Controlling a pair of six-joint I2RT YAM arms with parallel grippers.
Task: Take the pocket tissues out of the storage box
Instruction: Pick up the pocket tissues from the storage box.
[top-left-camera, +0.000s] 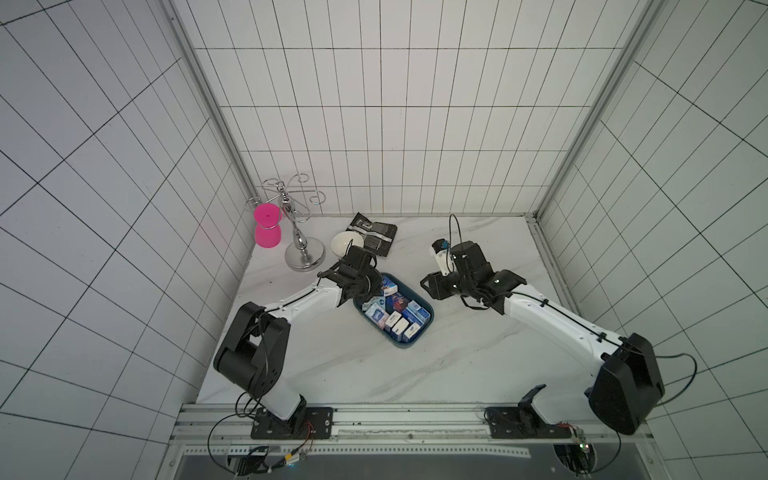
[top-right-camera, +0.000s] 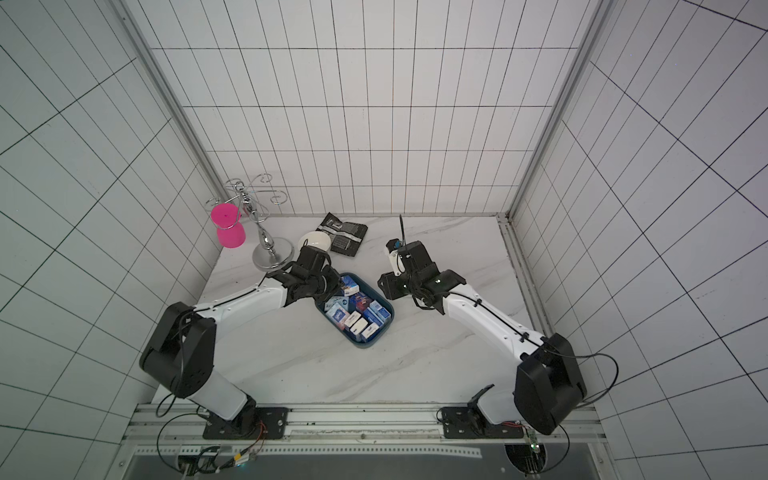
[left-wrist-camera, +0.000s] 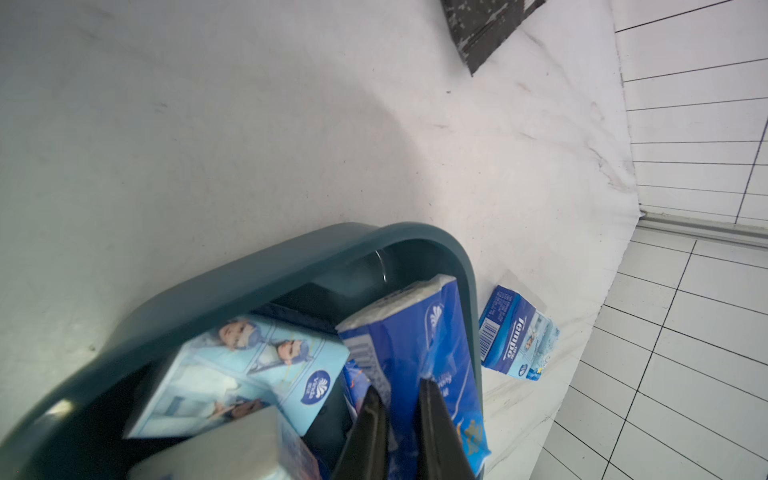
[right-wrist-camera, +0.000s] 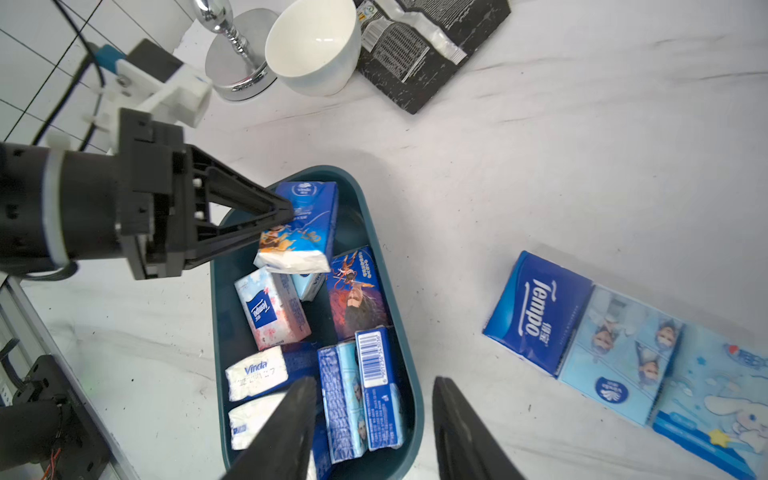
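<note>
Left claw (right-wrist-camera: 284, 216) holds Vinda packet (right-wrist-camera: 309, 208) (dark blue).

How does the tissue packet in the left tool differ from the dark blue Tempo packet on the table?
The held packet is pinched in the left tool over the box; the Tempo packet lies free on the table outside it. The held packet is tilted; the Tempo packet lies flat. The held packet bears a cartoon picture; the Tempo packet shows mainly white lettering. Both are blue and similar in size.

Lab test cell: tiled walls (top-left-camera: 374, 124), aluminium frame (top-left-camera: 209, 104), marble tabletop (top-left-camera: 374, 365).
</note>
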